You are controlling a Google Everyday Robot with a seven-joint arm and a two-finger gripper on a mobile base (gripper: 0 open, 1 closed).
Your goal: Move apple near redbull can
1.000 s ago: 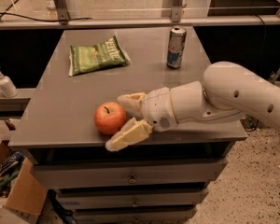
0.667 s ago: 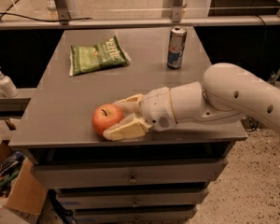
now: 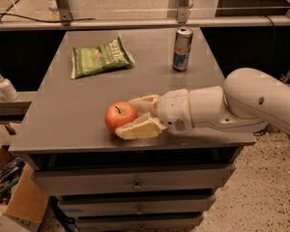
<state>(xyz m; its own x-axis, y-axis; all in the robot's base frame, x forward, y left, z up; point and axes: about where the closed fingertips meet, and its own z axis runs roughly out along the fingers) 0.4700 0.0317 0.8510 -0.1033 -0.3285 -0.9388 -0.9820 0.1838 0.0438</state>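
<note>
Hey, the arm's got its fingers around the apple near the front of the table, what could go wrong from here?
1. The gripper grips the apple only by its right side, so the round, glossy fruit may slip out and roll off the near front edge of the table.
2. On the way to the redbull can, the bulky arm could topple that tall, slim can.

Grey table (image 3: 58, 122): green chip bag (image 3: 100, 57) at 11 o'clock; soap dispenser (image 3: 4, 86) beyond the edge at 9 o'clock.
</note>
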